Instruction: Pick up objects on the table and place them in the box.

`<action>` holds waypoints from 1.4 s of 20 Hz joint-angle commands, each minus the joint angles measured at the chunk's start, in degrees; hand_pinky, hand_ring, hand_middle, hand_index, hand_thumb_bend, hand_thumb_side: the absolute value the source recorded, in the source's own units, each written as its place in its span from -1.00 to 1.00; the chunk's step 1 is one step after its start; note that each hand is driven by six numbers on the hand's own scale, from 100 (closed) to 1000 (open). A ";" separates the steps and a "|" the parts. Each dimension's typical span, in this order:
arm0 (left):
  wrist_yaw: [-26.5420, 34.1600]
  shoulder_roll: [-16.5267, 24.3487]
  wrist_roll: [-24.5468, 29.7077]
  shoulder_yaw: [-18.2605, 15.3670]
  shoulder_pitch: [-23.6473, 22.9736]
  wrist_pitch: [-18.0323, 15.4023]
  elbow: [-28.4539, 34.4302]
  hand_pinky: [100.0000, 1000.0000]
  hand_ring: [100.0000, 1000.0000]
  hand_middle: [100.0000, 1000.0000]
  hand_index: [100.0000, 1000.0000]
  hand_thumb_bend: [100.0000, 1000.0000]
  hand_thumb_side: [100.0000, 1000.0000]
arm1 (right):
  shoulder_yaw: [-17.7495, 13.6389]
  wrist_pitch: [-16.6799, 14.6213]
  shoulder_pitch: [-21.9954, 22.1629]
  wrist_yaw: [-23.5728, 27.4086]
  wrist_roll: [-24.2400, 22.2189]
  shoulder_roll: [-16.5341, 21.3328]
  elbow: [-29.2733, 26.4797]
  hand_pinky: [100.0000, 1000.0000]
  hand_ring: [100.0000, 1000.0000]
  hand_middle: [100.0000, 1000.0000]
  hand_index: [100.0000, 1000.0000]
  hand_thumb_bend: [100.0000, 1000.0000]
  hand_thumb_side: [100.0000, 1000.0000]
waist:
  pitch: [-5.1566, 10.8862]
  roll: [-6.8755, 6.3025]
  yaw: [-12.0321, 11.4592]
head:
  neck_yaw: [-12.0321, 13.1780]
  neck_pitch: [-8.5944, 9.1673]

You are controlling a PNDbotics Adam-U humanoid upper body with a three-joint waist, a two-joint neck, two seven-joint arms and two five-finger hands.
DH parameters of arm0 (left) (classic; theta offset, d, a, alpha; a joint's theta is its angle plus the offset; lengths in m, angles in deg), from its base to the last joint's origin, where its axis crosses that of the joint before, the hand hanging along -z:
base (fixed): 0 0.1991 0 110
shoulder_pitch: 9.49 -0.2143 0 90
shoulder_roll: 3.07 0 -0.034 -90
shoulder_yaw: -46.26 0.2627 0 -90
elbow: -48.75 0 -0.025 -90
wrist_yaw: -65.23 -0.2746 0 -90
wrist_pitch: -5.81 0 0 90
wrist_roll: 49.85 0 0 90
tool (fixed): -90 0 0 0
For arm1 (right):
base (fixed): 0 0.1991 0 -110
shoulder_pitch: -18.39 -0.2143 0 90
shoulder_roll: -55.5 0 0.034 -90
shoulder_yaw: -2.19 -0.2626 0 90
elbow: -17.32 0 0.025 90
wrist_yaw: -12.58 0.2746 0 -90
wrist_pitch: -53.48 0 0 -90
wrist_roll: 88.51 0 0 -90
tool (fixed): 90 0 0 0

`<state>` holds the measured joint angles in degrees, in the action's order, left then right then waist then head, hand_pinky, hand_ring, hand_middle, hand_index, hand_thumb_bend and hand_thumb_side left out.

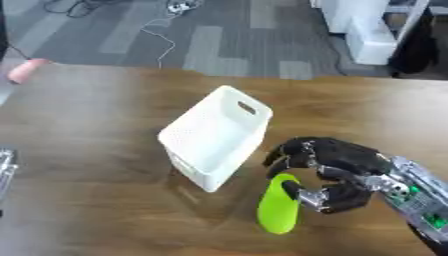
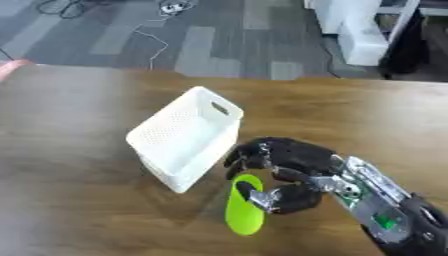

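Work surface: a brown wood-grain desk, seen from above.

Container: a white perforated plastic box with a cut-out handle slot in its end wall stands near the middle of the desk. It sits askew to the desk edge, open side up. Nothing can be made out inside it.

Task item: a bright green elongated object with rounded ends (smooth surface; what it is cannot be determined) is just right of the box's near corner, close to it but apart. Its lower end is close to or on the desk; which cannot be told.

Right robot hand: black with silver joints, entering from the lower right corner. Its fingers are curled above and behind the top of the green object, with the thumb tip at its upper end. The knuckles lie just beside the box's right wall; contact with the wall cannot be confirmed.

Left robot hand: only a sliver of silver metal at the left edge of the left eye view; finger posture cannot be told.

Other: a pink rounded object rests at the desk's far left corner, well apart from the box.
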<state>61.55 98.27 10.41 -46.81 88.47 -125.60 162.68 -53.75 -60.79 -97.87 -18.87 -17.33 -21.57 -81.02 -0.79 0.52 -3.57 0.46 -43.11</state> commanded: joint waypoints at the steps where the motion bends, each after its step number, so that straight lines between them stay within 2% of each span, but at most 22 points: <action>1: -0.16 1.19 -2.60 -0.39 0.43 -2.45 0.66 0.13 0.16 0.38 0.40 0.39 1.00 | -1.52 -2.26 -0.99 -5.29 2.44 0.47 -2.20 0.72 0.60 0.52 0.52 -0.86 1.00 | 0.61 -0.10 0.02 | -0.24 0.13; 5: -0.19 1.16 -2.63 -0.39 0.43 -2.48 0.66 0.13 0.16 0.38 0.40 0.39 1.00 | -2.02 -3.43 -0.84 -8.98 5.49 -0.60 -1.85 0.69 0.59 0.52 0.51 -0.92 1.00 | 0.58 -0.14 0.04 | -0.22 0.09; 9: -0.23 1.08 -2.58 -0.31 0.39 -2.48 0.66 0.13 0.16 0.38 0.40 0.39 1.00 | -2.11 -1.72 -1.20 -8.24 8.52 -3.50 1.31 0.65 0.58 0.52 0.52 -0.92 1.00 | 0.54 -0.25 0.09 | -0.43 0.10; 14: -0.18 0.92 -2.55 -0.29 0.52 -2.40 0.66 0.13 0.16 0.38 0.40 0.39 1.00 | -1.69 -0.56 -1.86 -10.83 9.07 -6.95 6.17 0.67 0.60 0.56 0.54 -0.96 1.00 | 0.46 -0.32 0.14 | -0.78 -0.18; 18: -0.14 0.96 -2.51 -0.29 0.56 -2.39 0.66 0.13 0.16 0.38 0.40 0.39 1.00 | -0.95 0.01 -0.99 -12.74 9.01 -7.75 8.66 0.66 0.61 0.57 0.54 -0.99 1.00 | 0.46 -0.29 0.15 | -0.88 -0.32; 28: -0.20 1.04 -2.58 -0.37 0.45 -2.45 0.66 0.13 0.16 0.38 0.40 0.39 1.00 | -0.89 3.81 1.30 -7.09 6.49 -7.98 11.23 0.64 0.66 0.63 0.55 -0.92 1.00 | 0.53 -0.26 0.23 | -0.85 -0.47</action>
<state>61.55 98.27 10.40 -46.81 88.47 -125.59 162.68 -54.02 -57.59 -96.21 -26.98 -10.60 -29.69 -69.32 -0.78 0.45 -3.33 -0.02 -43.61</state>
